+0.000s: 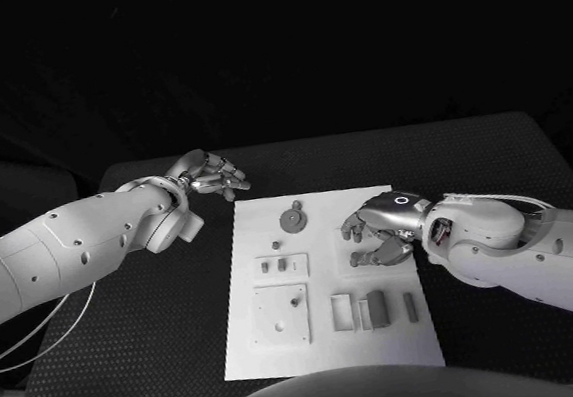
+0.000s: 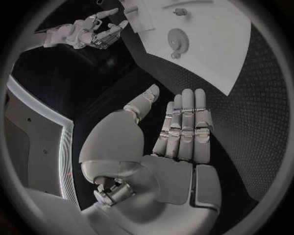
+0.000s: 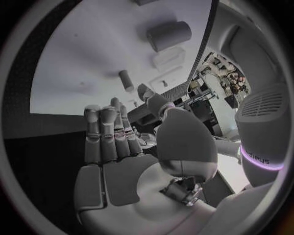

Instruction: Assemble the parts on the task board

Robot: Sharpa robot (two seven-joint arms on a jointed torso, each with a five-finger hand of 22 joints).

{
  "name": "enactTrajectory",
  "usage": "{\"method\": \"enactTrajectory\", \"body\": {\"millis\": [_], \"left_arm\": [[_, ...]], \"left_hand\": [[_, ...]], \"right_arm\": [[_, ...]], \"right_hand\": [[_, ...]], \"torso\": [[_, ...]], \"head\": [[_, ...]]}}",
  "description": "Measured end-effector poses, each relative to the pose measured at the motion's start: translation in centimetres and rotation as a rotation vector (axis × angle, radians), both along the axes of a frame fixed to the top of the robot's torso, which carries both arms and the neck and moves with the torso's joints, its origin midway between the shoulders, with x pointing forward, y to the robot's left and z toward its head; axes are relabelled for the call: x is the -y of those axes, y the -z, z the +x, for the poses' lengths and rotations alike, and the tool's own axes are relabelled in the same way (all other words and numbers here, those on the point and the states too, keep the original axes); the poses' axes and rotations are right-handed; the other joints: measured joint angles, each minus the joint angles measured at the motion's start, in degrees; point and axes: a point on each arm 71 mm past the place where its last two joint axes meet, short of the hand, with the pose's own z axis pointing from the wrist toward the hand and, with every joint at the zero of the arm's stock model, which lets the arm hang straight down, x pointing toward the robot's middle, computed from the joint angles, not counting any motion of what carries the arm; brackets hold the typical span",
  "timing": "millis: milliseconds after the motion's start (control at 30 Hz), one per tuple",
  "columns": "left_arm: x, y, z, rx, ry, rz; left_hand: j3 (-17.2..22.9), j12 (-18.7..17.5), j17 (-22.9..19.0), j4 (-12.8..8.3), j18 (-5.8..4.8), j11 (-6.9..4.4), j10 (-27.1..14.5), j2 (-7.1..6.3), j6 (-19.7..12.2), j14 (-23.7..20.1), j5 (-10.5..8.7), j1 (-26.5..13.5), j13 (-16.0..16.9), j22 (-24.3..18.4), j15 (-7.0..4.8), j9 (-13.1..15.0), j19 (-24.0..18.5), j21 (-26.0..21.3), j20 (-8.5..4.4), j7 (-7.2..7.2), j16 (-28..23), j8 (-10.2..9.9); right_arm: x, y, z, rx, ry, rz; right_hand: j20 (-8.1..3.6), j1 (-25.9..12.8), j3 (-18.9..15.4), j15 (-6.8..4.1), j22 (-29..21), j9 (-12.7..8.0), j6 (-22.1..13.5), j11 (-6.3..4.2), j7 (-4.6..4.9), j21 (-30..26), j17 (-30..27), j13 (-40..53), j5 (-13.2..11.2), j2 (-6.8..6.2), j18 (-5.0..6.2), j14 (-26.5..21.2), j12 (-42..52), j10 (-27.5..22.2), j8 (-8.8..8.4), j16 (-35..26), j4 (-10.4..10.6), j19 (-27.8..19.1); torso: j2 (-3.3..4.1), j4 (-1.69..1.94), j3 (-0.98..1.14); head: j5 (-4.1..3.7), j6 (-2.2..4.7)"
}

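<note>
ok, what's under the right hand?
The right hand hangs over the white board's right edge, fingers curled downward. A flat white plate shows from under it; whatever lies directly beneath the palm is covered.

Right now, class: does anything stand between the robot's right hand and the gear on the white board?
Nothing visible does. The right hand hangs over the board with its fingers empty, and the gear lies beside it across bare white surface. The left hand is off the board, over the table.
</note>
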Motion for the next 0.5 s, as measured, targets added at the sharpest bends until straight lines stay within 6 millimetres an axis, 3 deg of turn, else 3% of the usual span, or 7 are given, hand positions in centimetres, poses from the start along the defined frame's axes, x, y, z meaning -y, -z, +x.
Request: {"method": "enactTrajectory", "body": {"millis": [367,500], "left_arm": [[0.0,0.0,0.0,0.0,0.001,0.0],[0.0,0.0,0.0,0.0,0.001,0.0]], "left_hand": [[0.0,0.0,0.1,0.0,0.52,0.0,0.0,0.0,0.0,0.0,0.0,0.0,-0.1,0.0,0.0,0.0,0.0,0.0,0.0,0.0,-0.2,0.0],[0.0,0.0,0.1,0.0,0.52,0.0,0.0,0.0,0.0,0.0,0.0,0.0,0.0,0.0,0.0,0.0,0.0,0.0,0.0,0.0,-0.2,0.0]], "right_arm": [[-1.1,1.6,-0.4,-0.03,-0.025,-0.042],[-1.2,2.0,-0.7,-0.04,-0.034,-0.056]], "right_hand": [[0.02,0.3,0.0,0.0,0.0,0.3,1.4,-0.01,0.1,0.0,0.0,0.2,0.0,0.33,0.0,0.0,0.0,0.0,1.32,0.0,0.0,0.0],[0.12,0.6,0.0,0.01,0.1,0.4,2.0,-0.46,0.05,0.0,-0.1,0.5,0.0,0.59,0.0,0.0,0.0,0.5,1.64,0.0,-0.3,0.1]], "torso": [[0.0,0.1,-0.06],[-0.01,0.08,-0.07]], "head": [[0.09,0.0],[0.19,0.0]]}}
